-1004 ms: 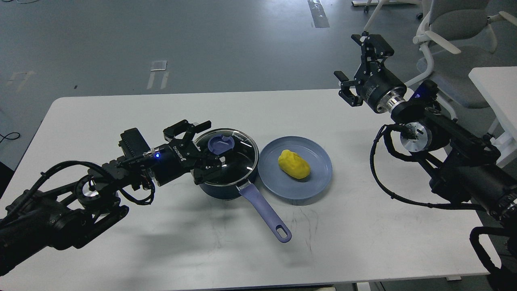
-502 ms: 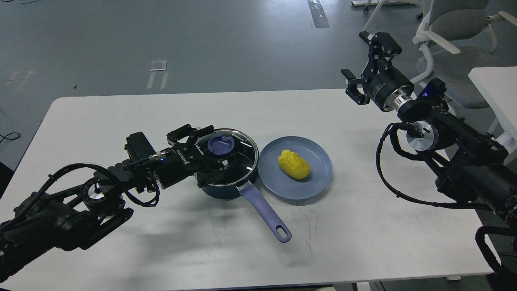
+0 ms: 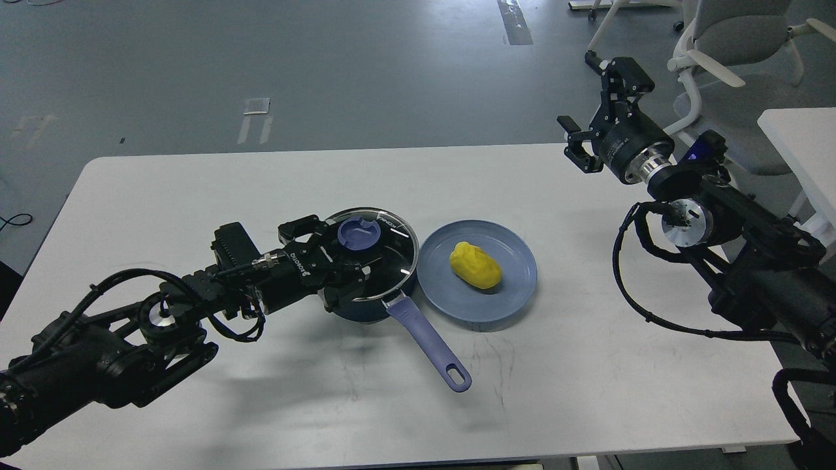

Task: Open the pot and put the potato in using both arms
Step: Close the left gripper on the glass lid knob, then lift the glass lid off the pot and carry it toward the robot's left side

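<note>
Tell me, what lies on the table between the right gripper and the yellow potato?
In the head view, only bare white table and the far rim of the blue plate lie between the right gripper and the potato.

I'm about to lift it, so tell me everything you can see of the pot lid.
The pot lid is round clear glass with a metal rim and a blue-purple knob at its centre. It sits flat and closed on the dark blue pot. The left gripper reaches over its left side with fingers either side of the knob; whether they touch it is unclear.
</note>
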You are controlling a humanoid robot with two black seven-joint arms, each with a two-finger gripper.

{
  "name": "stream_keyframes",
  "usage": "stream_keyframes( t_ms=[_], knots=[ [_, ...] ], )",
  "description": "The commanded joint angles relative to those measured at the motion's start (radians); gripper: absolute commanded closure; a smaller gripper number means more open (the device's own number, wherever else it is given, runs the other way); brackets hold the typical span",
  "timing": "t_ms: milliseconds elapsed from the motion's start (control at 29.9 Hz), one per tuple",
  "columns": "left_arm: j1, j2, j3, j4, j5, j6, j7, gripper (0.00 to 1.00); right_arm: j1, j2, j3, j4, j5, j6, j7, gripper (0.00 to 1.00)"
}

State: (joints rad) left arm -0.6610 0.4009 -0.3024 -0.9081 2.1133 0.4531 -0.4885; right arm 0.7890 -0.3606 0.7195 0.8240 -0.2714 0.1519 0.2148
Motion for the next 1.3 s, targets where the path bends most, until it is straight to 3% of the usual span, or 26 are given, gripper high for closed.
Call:
stream_keyframes(
  t_ms=[0,100,1271],
  knots=[
    [-0.002,0.003,0.003,0.002,0.001,-0.001,0.000,0.55,-0.001,0.000,0.000,-0.003,0.000,0.002,0.002,0.00],
    [-0.003,0.006,0.002,0.000,-0.003,-0.001,0.000,0.61,-0.002,0.000,0.000,-0.002,0.000,0.002,0.000,0.00],
    [-0.038,0.036,-0.007,-0.147,-0.050,0.024,0.000,0.62,-0.014,0.000,-0.002,-0.002,0.000,0.002,0.003,0.00]
  ],
)
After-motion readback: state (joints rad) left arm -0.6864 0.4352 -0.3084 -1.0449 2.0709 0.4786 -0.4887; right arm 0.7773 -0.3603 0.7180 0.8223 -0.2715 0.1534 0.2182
